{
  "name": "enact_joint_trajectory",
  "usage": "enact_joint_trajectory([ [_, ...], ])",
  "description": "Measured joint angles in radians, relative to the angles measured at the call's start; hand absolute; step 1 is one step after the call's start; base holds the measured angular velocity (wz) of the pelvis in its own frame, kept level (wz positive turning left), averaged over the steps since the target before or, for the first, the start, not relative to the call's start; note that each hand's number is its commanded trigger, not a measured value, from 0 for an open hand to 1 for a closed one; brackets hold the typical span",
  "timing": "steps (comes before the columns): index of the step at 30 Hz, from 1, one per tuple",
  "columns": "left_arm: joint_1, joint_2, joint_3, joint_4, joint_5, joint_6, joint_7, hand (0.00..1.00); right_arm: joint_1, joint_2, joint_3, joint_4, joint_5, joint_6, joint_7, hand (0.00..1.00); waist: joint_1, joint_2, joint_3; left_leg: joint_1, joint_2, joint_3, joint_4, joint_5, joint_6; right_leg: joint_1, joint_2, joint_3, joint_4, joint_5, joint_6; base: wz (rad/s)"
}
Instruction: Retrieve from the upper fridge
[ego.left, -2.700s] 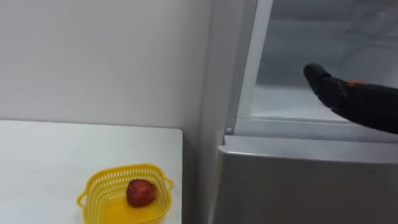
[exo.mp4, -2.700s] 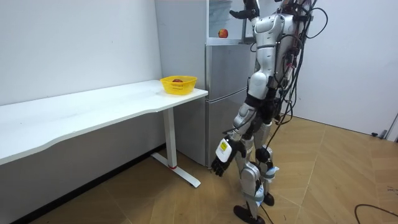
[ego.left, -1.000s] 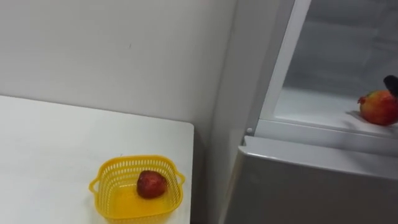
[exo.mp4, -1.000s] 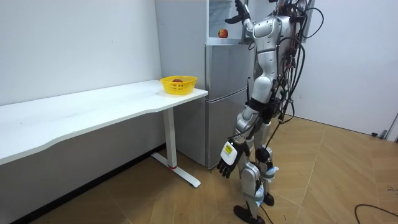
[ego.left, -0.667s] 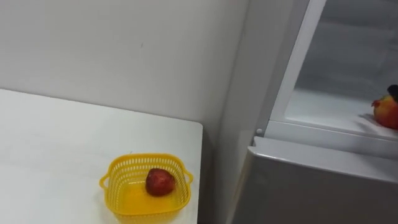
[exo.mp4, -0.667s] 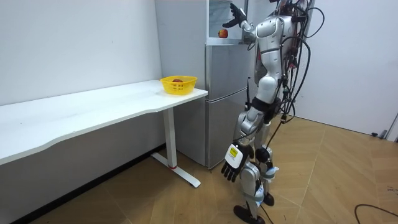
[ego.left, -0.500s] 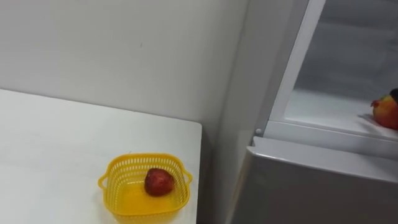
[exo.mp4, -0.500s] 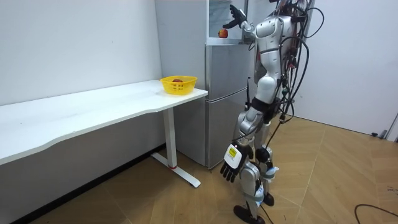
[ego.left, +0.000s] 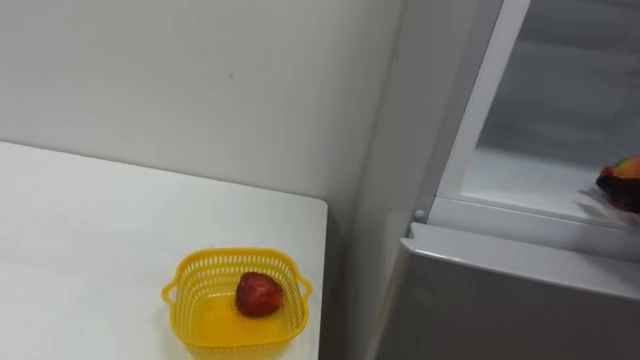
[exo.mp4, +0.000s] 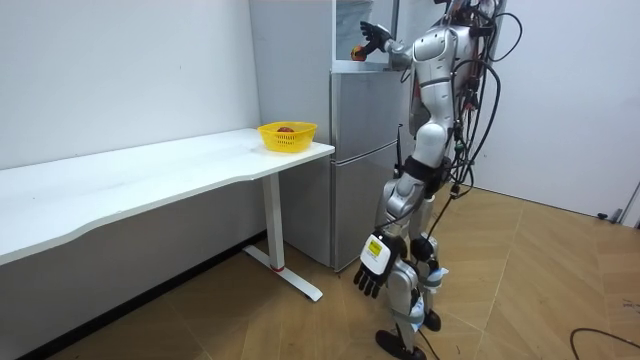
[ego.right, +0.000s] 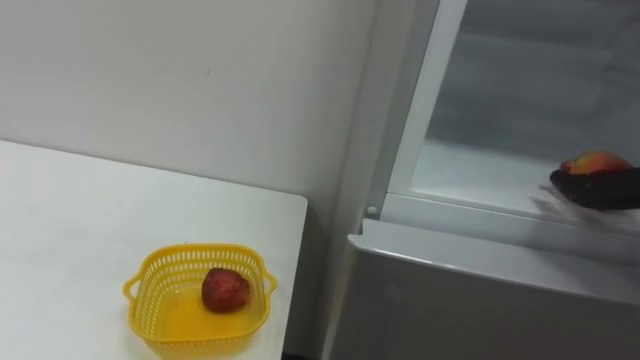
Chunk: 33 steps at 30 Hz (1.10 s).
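Reaching into the upper fridge (ego.right: 520, 85), my right hand (ego.right: 603, 191) curls its fingers round the red fruit (ego.right: 594, 160).

Round red-yellow fruit (ego.right: 594, 160). Sits on upper fridge shelf (ego.right: 480, 170) near front edge; lower part hidden behind right robot hand (ego.right: 600, 190).

Table (ego.left: 90, 230): one, white. Fridge (ego.left: 500, 290): one, grey. Basket (ego.left: 185, 300): one, yellow, placed near the table's edge beside the fridge. Fruit, two counted: one red fruit (ego.left: 259, 295) laid in the basket, one red and yellow fruit (ego.right: 594, 161) at the front edge of the upper fridge shelf. Hands, two: right hand (ego.right: 600, 188) raised at that shelf, left hand (exo.mp4: 367, 278) hung low.
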Motion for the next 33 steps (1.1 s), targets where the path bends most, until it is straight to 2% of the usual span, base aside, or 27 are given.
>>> enact_joint_trajectory([
  [5, 0.001, 0.004, 0.009, -0.001, -0.001, 0.001, 0.014, 0.00, 0.000, -0.026, 0.038, 0.074, 0.036, 0.007, 0.077, 0.00, 0.001, -0.011, -0.0057, 0.002, 0.000, -0.001, 0.001, 0.000, 0.000, 0.003, 0.000, 0.002, 0.001, 0.000, 0.000, 0.00],
  [8, 0.001, 0.008, 0.009, -0.001, -0.001, 0.000, 0.014, 0.00, -0.001, -0.027, 0.038, 0.096, 0.038, 0.007, 0.107, 0.00, 0.000, -0.018, -0.0024, 0.003, 0.000, -0.001, 0.001, 0.000, 0.000, 0.005, 0.000, 0.004, 0.001, 0.000, 0.000, 0.00],
  [17, -0.001, 0.011, 0.035, 0.003, 0.001, 0.000, 0.008, 0.00, -0.032, -0.030, 0.035, 0.154, 0.034, 0.007, 0.154, 0.00, -0.002, -0.023, -0.0021, 0.004, -0.001, -0.001, 0.003, 0.000, 0.000, -0.002, 0.001, 0.004, -0.001, 0.000, 0.000, 0.00],
  [18, -0.001, 0.011, 0.038, 0.003, 0.001, 0.000, 0.008, 0.00, -0.032, -0.032, 0.035, 0.155, 0.034, 0.007, 0.159, 0.09, -0.003, -0.023, -0.0019, 0.004, -0.001, -0.001, 0.003, 0.000, 0.000, -0.002, 0.001, 0.003, -0.001, 0.000, 0.000, 0.00],
  [19, -0.001, 0.012, 0.039, 0.004, 0.001, 0.000, 0.008, 0.00, -0.032, -0.037, 0.035, 0.159, 0.033, 0.007, 0.169, 0.29, -0.002, -0.022, -0.0013, 0.004, -0.001, -0.001, 0.003, 0.000, 0.000, -0.002, 0.001, 0.003, -0.001, 0.000, 0.000, 0.00],
  [20, -0.001, 0.012, 0.039, 0.005, 0.001, 0.001, 0.008, 0.00, -0.032, -0.040, 0.035, 0.165, 0.033, 0.007, 0.175, 0.67, 0.000, -0.022, -0.0012, 0.004, -0.001, -0.001, 0.003, 0.000, 0.000, -0.002, 0.001, 0.003, -0.001, 0.000, 0.000, 0.00],
  [21, -0.001, 0.012, 0.039, 0.006, 0.001, 0.001, 0.007, 0.00, -0.032, -0.041, 0.035, 0.168, 0.033, 0.007, 0.179, 0.91, 0.001, -0.022, -0.0012, 0.004, -0.001, -0.001, 0.003, 0.000, 0.000, -0.002, 0.001, 0.003, -0.001, 0.000, 0.000, 0.00],
  [22, -0.003, 0.012, 0.039, 0.007, 0.001, 0.002, 0.001, 0.00, -0.032, -0.042, 0.035, 0.174, 0.033, 0.007, 0.181, 1.00, 0.000, -0.022, -0.0012, 0.004, -0.001, -0.001, 0.003, 0.000, 0.000, -0.003, 0.001, 0.004, -0.001, 0.000, 0.000, 0.00],
  [33, -0.017, 0.013, 0.037, 0.018, 0.001, 0.018, -0.024, 0.00, -0.054, -0.047, 0.036, 0.203, 0.024, 0.018, 0.231, 1.00, 0.010, -0.022, 0.0000, 0.004, -0.001, 0.000, 0.003, 0.000, 0.000, -0.004, 0.002, 0.005, -0.001, 0.000, 0.000, 0.00],
])
